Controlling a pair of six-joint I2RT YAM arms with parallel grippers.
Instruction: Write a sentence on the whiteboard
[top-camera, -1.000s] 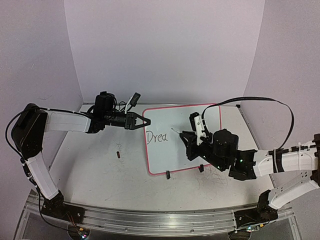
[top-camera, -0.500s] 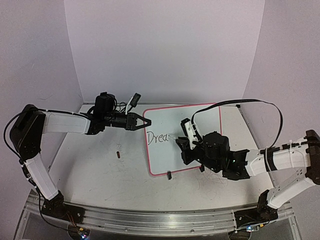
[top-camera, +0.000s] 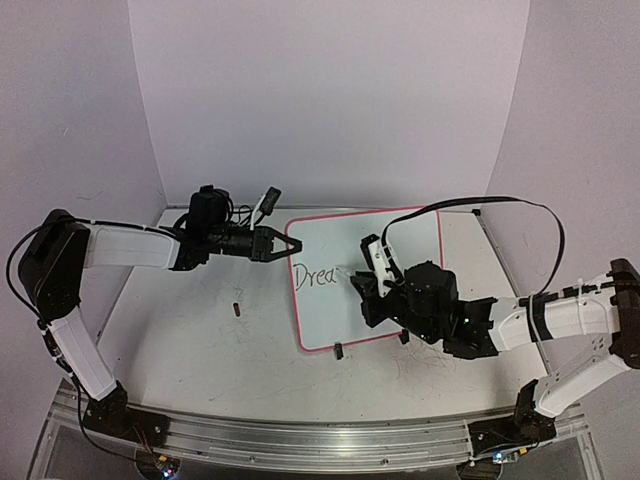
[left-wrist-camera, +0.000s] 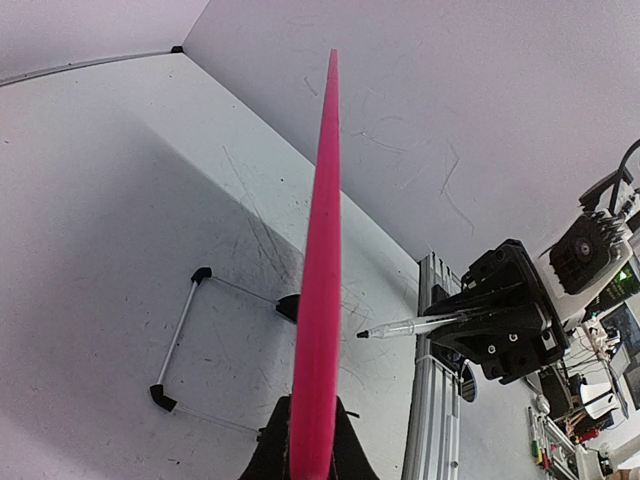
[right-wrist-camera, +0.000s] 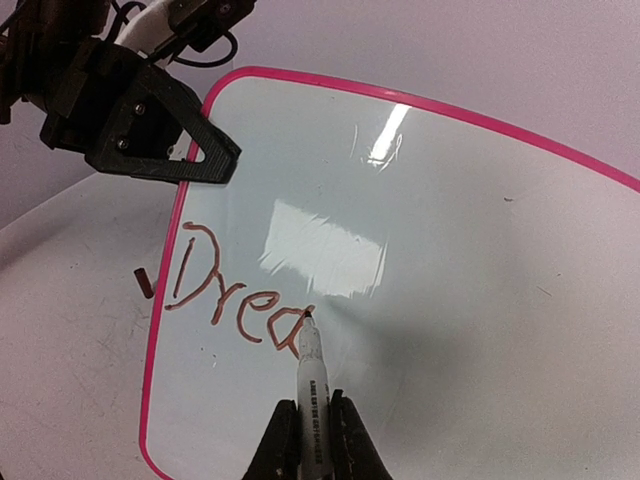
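The left gripper (top-camera: 289, 243) is clamping the pink left rim of the whiteboard (top-camera: 335, 315), which is sitting near the middle of the table (top-camera: 200, 340). The right gripper (right-wrist-camera: 313, 425) is squeezing a marker (right-wrist-camera: 309, 365), whose tip is touching the end of the sentence (right-wrist-camera: 232, 295), reading only "Drea".

The small white rectangular whiteboard (right-wrist-camera: 480, 260) is smooth and glossy, throwing back bright light patches, with a shiny pink rim. The large white bench (top-camera: 190, 340) looks matt and scuffed. The left pincer (top-camera: 292, 243) and right pincer (right-wrist-camera: 312, 425) look like matt black plastic, and the slim white marker (right-wrist-camera: 311, 380) like smooth plastic.
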